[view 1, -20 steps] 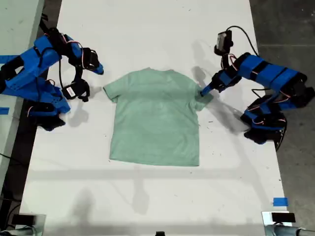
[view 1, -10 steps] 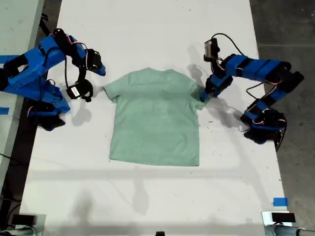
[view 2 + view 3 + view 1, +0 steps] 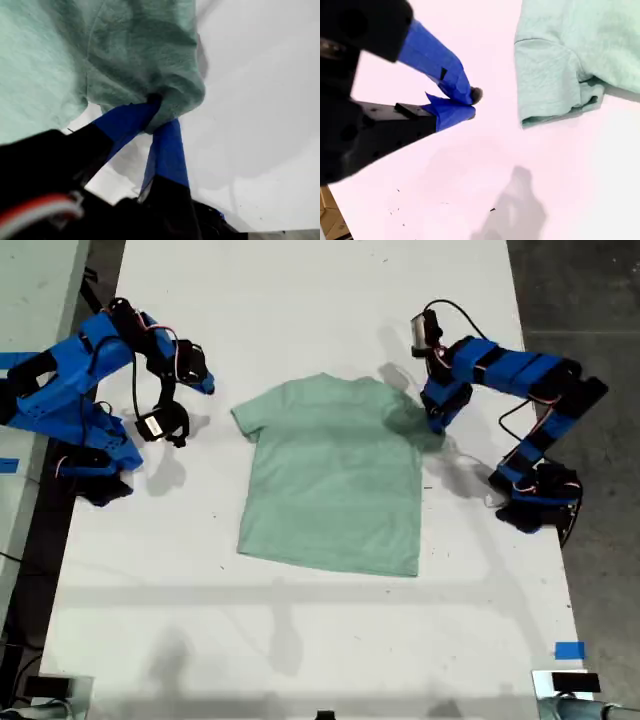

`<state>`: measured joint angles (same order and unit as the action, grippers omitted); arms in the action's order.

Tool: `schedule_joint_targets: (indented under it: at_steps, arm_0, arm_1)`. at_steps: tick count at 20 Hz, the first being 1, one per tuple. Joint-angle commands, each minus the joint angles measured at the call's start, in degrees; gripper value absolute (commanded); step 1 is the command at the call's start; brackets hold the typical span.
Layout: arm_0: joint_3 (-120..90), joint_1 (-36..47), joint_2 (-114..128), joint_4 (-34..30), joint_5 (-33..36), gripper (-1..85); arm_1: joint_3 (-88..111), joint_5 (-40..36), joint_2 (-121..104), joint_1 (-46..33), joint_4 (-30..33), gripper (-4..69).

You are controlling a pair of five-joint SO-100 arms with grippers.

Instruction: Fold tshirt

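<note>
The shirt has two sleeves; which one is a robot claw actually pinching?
The sleeve at the exterior view's right: my first gripper is shut on its bunched cloth. The other sleeve lies flat, with my second gripper apart from it.

Looked like robotics lab or test bench. Long white table [image 3: 300, 300] stood on bare grey concrete floor [image 3: 575, 300]. Two blue arms [image 3: 520, 375] sat at table's edges, loose cables [image 3: 470, 312] exposed. Blue tape marker [image 3: 569, 650] stuck near exterior view's lower right corner. Second pale bench [image 3: 40, 290] at exterior view's left.
</note>
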<state>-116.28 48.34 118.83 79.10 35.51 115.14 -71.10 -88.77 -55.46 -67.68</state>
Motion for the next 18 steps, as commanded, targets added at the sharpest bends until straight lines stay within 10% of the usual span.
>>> schedule_joint_targets:
  at_steps: [1,9,18]
  arm_0:
    - [1.14,0.44,1.05,0.00,0.09,0.1]
    - [1.05,0.62,1.49,-0.44,0.18,0.1]
    - [0.18,0.62,2.46,-0.97,0.09,0.1]
  arm_1:
    - [-7.82,1.76,-8.09,-0.44,-8.70,-0.7]
    - [-37.62,14.50,-3.69,18.81,-18.37,-0.7]
    - [-66.97,21.27,29.53,30.50,-14.41,-0.6]
